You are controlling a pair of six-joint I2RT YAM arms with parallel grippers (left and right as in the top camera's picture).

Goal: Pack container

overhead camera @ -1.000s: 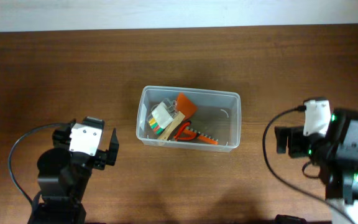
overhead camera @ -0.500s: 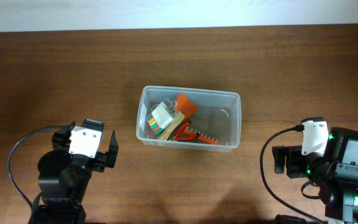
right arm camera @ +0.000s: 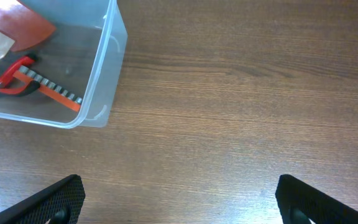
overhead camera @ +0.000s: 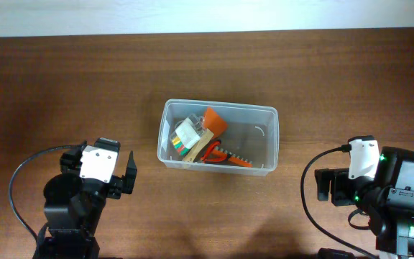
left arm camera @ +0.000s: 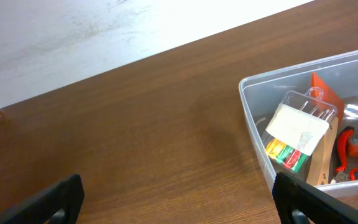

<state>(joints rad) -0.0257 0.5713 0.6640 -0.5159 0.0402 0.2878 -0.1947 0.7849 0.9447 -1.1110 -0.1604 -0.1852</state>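
Observation:
The container (overhead camera: 259,108), a clear plastic bin, stands at the middle of the brown table. Inside, at its left end, lie a clear case of coloured bits (overhead camera: 186,136), an orange piece (overhead camera: 217,120), red-handled pliers (overhead camera: 210,151) and an orange toothed strip (overhead camera: 234,160). My left gripper (overhead camera: 99,168) hovers left of the bin, open and holding nothing. It faces the container (left arm camera: 303,70) in the left wrist view, fingers (left arm camera: 58,198) wide apart. My right gripper (overhead camera: 356,181) is to the bin's right, also open and holding nothing. The right wrist view catches the container's corner (right arm camera: 107,68).
A pale wall strip (overhead camera: 207,14) borders the table's far edge. Bare brown wood (right arm camera: 241,93) lies between each gripper and the bin. A black cable (overhead camera: 20,180) loops beside the left arm.
The right arm has drawn back toward the table's front edge, away from the bin, and then held still. The left arm and the bin's contents have not moved.

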